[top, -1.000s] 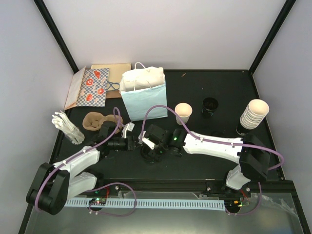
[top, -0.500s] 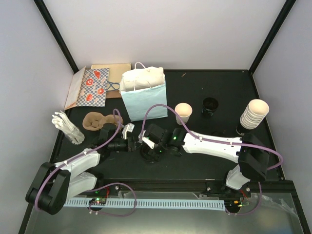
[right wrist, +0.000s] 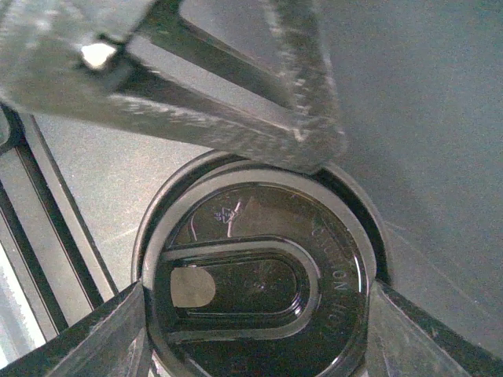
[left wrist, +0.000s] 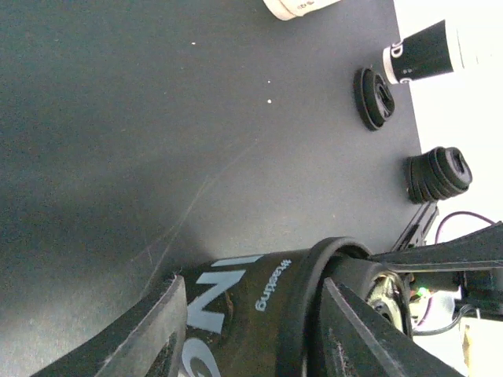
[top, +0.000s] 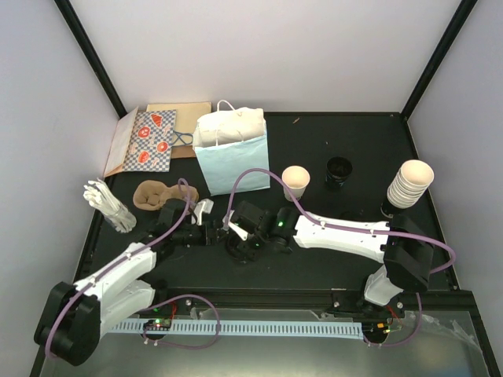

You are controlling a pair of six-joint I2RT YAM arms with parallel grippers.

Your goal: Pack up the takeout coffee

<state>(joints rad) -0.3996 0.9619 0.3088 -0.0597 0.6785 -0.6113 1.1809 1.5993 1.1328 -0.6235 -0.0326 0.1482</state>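
At the middle of the black table (top: pixel 354 141), a lidded coffee cup (top: pixel 239 248) is pinched at its black lid (right wrist: pixel 259 267) between the fingers of the right gripper (right wrist: pixel 256 302), evidently so that it stays steady while the left gripper works at it. Lower down, its dark sleeve (left wrist: pixel 236 306) is straddled by the left gripper (left wrist: pixel 251 292), whose jaws are half spread; whether the sleeve is pressed cannot be told from this angle. Beyond, an unlidded cup (top: pixel 296 182) is left waiting, and at the back the light blue bag (top: pixel 232 153) is stood upright, seemingly to be loaded from above
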